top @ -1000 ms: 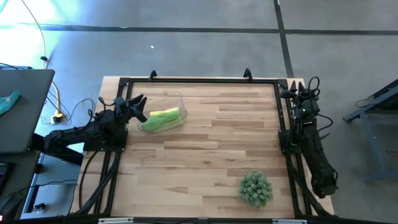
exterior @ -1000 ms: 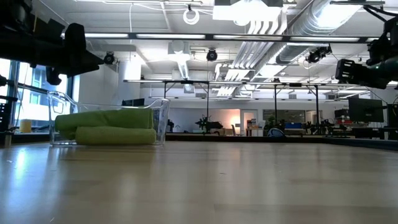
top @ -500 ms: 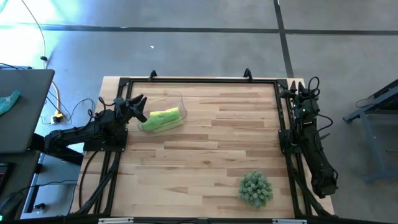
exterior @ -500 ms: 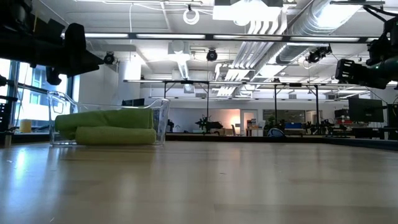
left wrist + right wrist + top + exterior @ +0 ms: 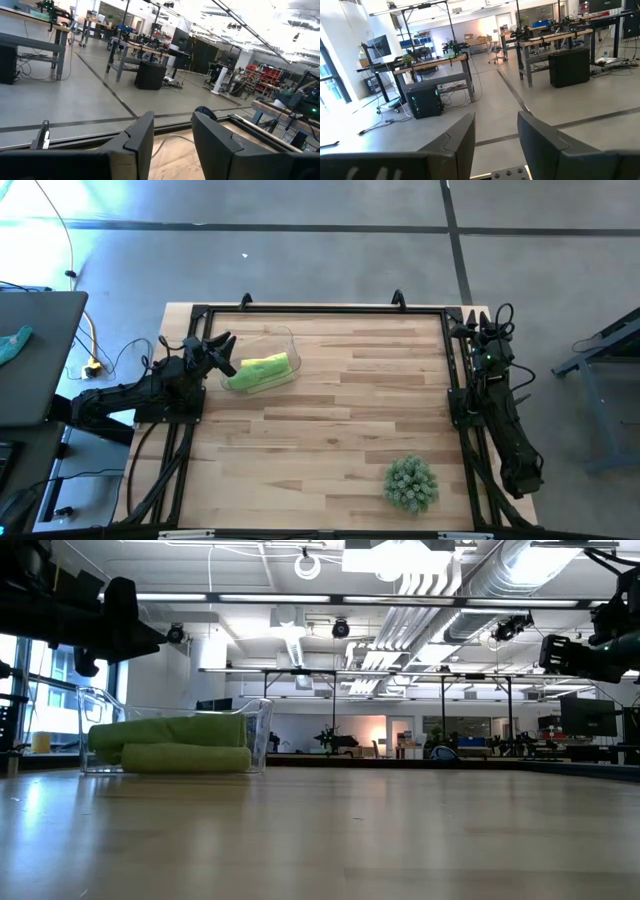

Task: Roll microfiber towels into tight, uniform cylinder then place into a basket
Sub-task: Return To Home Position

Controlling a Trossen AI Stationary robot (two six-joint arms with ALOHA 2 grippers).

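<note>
The clear basket stands on the table at the far left, and rolled lime green and yellow microfiber towels lie in it. The low view shows two green rolls stacked inside the basket. My left gripper hangs level beside the basket's left end, open, with nothing between its fingers. At the table's far right corner my right gripper hangs level and open over the frame, also holding nothing.
A spiky green ball-shaped plant sits near the table's front right. A black frame runs around the table's edges. The wooden top between basket and plant is bare.
</note>
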